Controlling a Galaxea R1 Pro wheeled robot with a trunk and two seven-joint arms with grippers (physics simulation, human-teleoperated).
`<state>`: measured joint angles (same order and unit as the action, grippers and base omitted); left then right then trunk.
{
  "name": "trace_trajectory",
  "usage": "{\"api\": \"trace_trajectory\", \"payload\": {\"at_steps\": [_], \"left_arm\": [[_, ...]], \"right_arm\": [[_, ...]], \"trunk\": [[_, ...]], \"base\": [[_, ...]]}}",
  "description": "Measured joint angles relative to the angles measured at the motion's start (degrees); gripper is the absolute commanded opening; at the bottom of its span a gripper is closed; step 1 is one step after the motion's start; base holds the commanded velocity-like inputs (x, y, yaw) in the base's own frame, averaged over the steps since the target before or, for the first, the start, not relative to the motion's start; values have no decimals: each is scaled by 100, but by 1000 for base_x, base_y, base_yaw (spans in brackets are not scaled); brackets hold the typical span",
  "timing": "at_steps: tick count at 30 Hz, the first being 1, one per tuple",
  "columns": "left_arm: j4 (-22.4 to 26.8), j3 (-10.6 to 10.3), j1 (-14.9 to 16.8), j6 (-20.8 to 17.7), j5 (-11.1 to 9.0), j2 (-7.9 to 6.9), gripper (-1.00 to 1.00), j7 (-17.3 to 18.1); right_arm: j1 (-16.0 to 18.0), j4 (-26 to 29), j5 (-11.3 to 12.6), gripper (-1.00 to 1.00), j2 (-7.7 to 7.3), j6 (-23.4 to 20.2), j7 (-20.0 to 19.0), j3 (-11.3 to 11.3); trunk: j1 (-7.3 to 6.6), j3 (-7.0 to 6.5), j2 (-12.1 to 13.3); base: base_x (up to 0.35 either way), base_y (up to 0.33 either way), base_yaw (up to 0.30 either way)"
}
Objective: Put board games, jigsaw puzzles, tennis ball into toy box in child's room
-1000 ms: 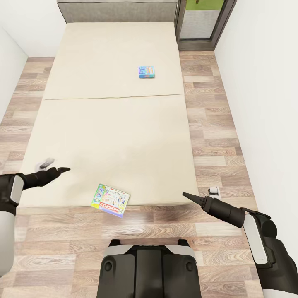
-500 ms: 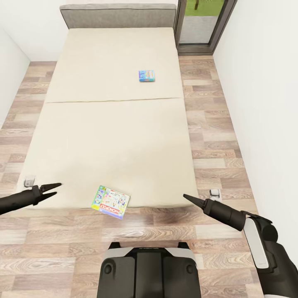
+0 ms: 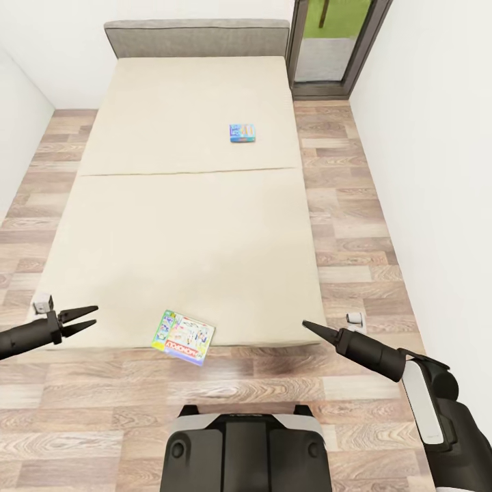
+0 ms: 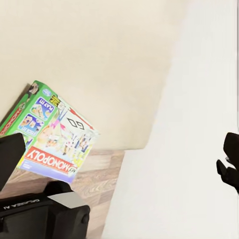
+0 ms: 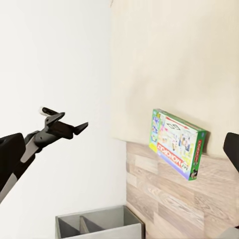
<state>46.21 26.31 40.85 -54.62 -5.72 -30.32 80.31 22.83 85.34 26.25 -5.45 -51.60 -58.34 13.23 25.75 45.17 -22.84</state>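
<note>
Overhanging board game point(image 3: 182, 335), bed point(image 3: 191, 225) edge

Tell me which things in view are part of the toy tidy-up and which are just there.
Part of the job:
- Monopoly box, overhanging the bed's near edge
- small blue game box, farther up the bed
- grey divided bin, the toy box

Just there:
- grey headboard
- window
- wood-plank floor
</note>
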Motion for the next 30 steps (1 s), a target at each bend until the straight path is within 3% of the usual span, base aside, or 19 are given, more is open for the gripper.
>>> {"api": "trace_trajectory", "payload": {"at_steps": [30], "left_arm": [[2,12,-18,5,-4,66,100,39]], "right_arm": [[0,0,-9,100,43,9,4,-9]], "trunk": [[0,-280,0]], "base": [[-43,0,0]]}}
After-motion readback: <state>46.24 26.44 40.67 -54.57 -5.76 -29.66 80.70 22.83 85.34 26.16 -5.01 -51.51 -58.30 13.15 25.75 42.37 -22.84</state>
